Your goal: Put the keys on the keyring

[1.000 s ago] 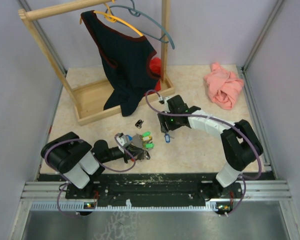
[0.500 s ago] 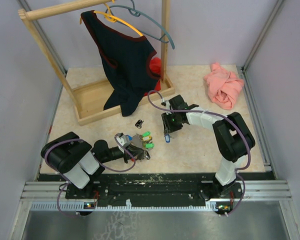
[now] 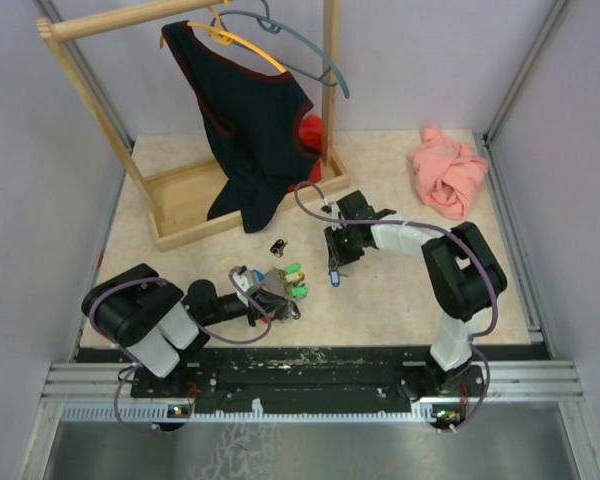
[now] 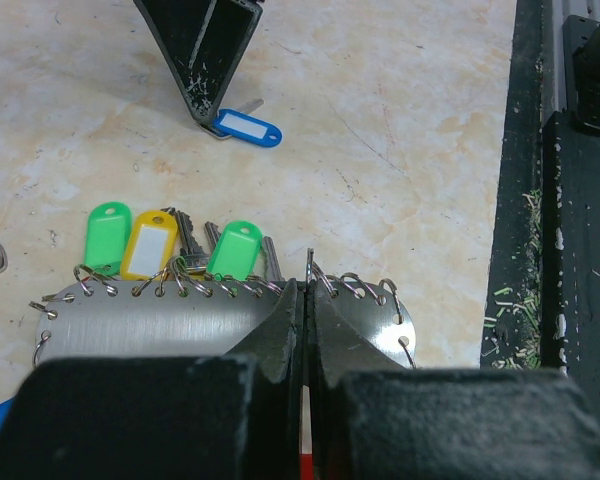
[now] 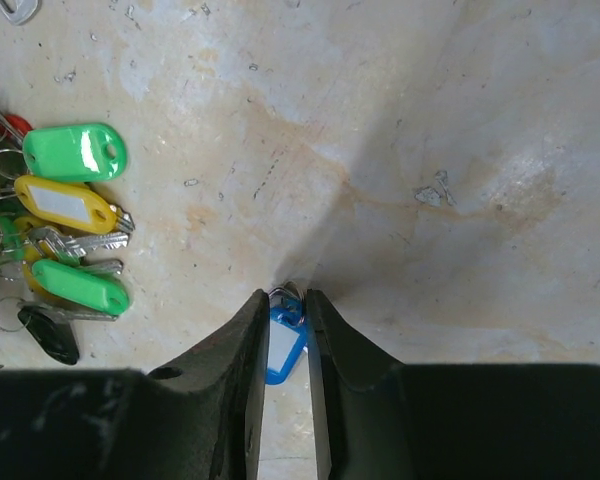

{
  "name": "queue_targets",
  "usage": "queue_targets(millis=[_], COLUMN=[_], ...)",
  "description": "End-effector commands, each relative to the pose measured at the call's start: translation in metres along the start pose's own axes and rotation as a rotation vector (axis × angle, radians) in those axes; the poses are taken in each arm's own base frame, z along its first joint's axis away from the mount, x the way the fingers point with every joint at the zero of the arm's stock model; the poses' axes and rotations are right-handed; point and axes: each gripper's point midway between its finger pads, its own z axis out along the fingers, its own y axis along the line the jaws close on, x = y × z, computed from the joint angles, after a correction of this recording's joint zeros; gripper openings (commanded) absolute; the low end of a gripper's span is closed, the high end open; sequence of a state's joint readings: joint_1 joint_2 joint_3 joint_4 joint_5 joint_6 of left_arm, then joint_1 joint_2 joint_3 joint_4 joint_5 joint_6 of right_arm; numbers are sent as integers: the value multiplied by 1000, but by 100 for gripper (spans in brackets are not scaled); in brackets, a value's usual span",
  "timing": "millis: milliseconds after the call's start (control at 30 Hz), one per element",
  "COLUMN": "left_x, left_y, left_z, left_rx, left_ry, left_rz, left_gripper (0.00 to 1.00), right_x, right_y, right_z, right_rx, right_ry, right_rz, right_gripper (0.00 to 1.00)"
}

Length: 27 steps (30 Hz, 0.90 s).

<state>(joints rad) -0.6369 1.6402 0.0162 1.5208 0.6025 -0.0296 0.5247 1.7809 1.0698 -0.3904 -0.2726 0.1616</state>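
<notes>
Because the blue key [image 5: 280, 338] lies flat on the counter [image 5: 430, 150], just right of the keyring [image 4: 180, 322], a pinch on its thin tag could skid it away or catch only an edge, so it might swing or drop on lifting. The right gripper [image 5: 286, 298] straddles the tag, jaws narrow; I cannot tell whether they grip it. The left gripper [image 4: 302, 300], near left, is clenched on the keyring, with the green and yellow keys [image 4: 170, 245] along its far edge; a knock there could shift it.

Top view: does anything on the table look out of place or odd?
One blue-tagged key lies alone, apart from the key bunch. A pink cloth sits crumpled in the far right corner.
</notes>
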Motion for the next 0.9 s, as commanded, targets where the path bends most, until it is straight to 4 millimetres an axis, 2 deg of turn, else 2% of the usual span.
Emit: queue_targets(millis=[0, 100, 267, 433, 667, 867], left_x=[-58, -59, -59, -62, -71, -81], left_y=[-2, -2, -2, -4, -11, -22], left_z=[3, 3, 2, 1, 0, -5], left_rx=[15, 17, 17, 22, 63, 120], left_ry=[-218, -220, -222, -228, -253, -285], left_rz=[147, 150, 152, 160, 214, 310], left_gripper=[1, 1, 1, 1, 1, 1], right_x=[-15, -14, -16, -25, -43, -46], right_y=[1, 0, 0, 8, 35, 73], right_z=[3, 3, -4, -20, -56, -88], right_rx=[-22, -20, -16, -37, -10, -126], right_ry=[-39, -40, -66, -166, -423, -628], right_rz=[8, 6, -27, -127, -439, -574], right_gripper=[22, 17, 3, 0, 0, 0])
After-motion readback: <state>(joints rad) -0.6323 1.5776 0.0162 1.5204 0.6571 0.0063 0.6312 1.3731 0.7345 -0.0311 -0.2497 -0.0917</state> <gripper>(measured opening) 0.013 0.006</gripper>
